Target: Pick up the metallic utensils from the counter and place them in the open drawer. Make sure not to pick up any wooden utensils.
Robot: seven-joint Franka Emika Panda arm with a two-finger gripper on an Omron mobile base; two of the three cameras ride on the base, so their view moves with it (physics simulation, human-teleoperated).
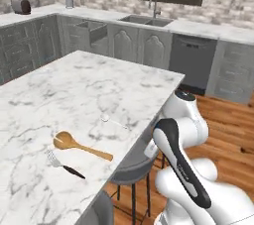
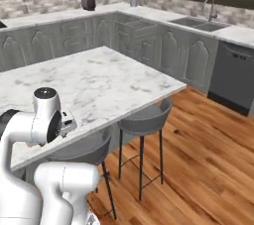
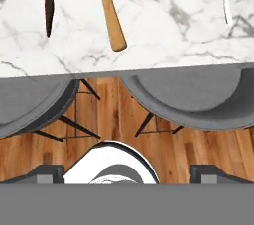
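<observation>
Fork [image 1: 63, 165], wooden spoon [image 1: 79, 145], small spoon [image 1: 115, 121] near counter [image 1: 99, 85] edge.

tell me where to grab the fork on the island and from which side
Grab the fork by its dark handle, near the middle, coming straight down from above with the open gripper set across the handle. It lies flat on the counter, so no side approach fits. The wooden spoon lies close beside it, so keep the fingers clear of it.

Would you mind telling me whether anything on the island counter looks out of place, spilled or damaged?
Nothing stands out. The fork, wooden spoon and small silver spoon lie flat and apart near the edge of the counter, unspilled and intact. Across the kitchen one drawer stands open.
</observation>
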